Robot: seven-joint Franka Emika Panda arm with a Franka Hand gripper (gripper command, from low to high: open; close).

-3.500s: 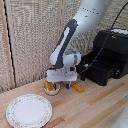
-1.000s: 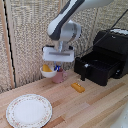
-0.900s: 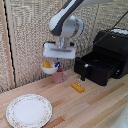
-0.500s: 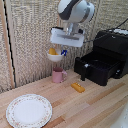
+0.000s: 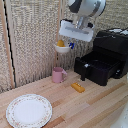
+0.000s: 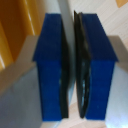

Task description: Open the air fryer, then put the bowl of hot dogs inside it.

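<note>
I have the gripper [image 5: 69,44] up in the air, well above the tabletop [image 5: 95,107], with the bowl [image 5: 62,48] hanging from it by the rim. In the wrist view the two blue fingertips [image 6: 52,65] stand almost together, with only a thin pale edge of the bowl [image 6: 67,30] pinched between the dark pads, so the jaws are closed on the bowl. The yellow-orange hot dogs [image 5: 61,43] show above the bowl's rim in the exterior view. The bowl hangs over the pink mug [image 5: 58,75], well clear of it, and to the exterior view's left of the air fryer [image 5: 107,52]. The fryer sits at the exterior view's right on the tabletop, its drawer [image 5: 97,67] pulled out toward the near side and open at the top. I can make out the handle [image 5: 84,70] as a short dark bar on the drawer front, though it blends with the black body. A flat orange piece [image 5: 77,87] lies on the tabletop just in front of the drawer, between it and the mug. The patterned plate [image 5: 28,110] rests at the near left, well apart from everything else. A woven screen [image 5: 35,35] stands behind the scene.
</note>
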